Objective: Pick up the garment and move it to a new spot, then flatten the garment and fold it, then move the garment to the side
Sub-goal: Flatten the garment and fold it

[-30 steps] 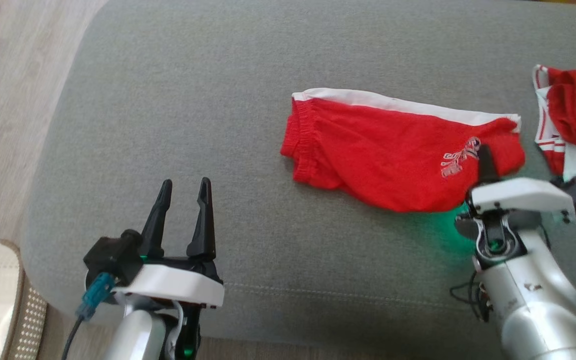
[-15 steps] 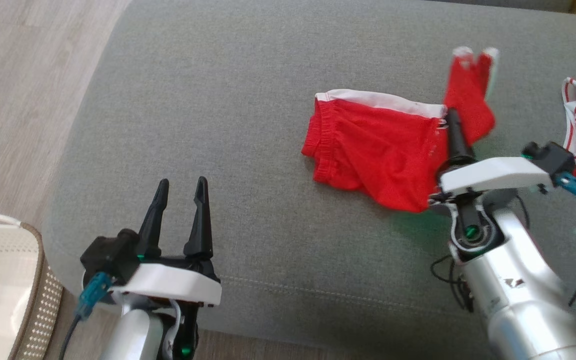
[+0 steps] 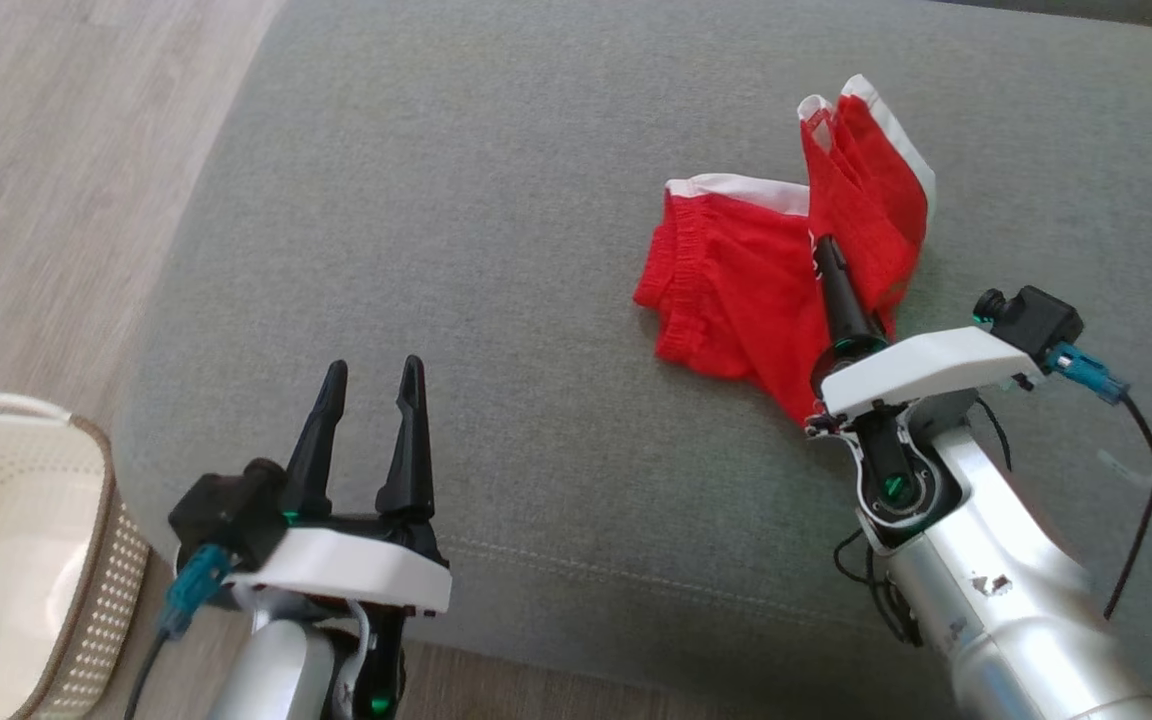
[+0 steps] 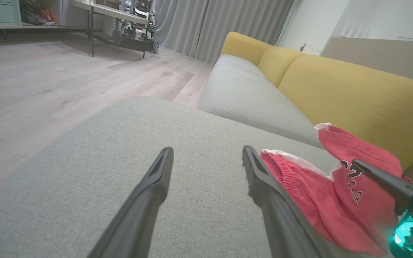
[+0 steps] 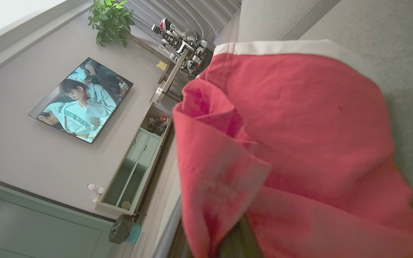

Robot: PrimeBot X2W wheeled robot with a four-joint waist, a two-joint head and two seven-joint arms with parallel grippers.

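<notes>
The red shorts, likely soft and light, lie on the grey sofa seat, their leg hem, a sensible hold, pinched and raised by the right gripper, while the left gripper hovers with fingers apart, empty.

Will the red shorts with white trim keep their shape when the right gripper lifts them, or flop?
Probably floppy: the red shorts drape and fold around the right gripper. Likely light: thin, creased cloth on the grey cushion.

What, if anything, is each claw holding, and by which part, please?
The right claw pinches the red shorts by the leg end near the logo; the left claw holds nothing.
</notes>
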